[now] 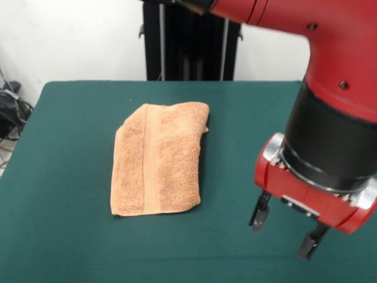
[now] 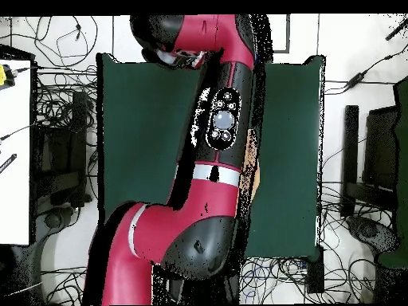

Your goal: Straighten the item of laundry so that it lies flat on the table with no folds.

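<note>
The item of laundry (image 1: 156, 159), an orange-tan towel, lies folded into a broad, rough rectangle on the left middle of the green table (image 1: 70, 177). A woven hem band runs along its length, and its far right corner is bunched. My gripper (image 1: 283, 236) hangs to the right of the towel, near the front of the table. It is open with nothing between its fingers and is well apart from the cloth. In the overhead view the red arm (image 2: 223, 127) covers most of the towel. Only a sliver of the towel (image 2: 252, 159) shows beside it on the table (image 2: 143, 143).
A black stand (image 1: 188, 41) rises behind the table's far edge. Cables (image 1: 12, 112) lie off the table's left side. In the overhead view, tangled cables (image 2: 48, 96) ring the table, and a white surface (image 2: 16, 151) sits at the left.
</note>
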You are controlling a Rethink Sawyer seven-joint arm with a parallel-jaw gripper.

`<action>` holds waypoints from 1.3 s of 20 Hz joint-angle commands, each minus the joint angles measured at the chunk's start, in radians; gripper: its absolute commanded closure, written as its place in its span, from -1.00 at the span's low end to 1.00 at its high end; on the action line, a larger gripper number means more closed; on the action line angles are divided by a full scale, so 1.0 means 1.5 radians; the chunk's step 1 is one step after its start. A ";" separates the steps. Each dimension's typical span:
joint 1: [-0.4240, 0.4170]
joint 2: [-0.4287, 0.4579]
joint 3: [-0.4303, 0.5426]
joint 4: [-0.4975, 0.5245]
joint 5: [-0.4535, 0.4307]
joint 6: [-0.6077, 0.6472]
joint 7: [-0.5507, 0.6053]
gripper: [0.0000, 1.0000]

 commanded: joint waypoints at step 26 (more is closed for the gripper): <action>-0.008 -0.157 0.205 0.376 -0.183 -0.132 -0.259 -1.00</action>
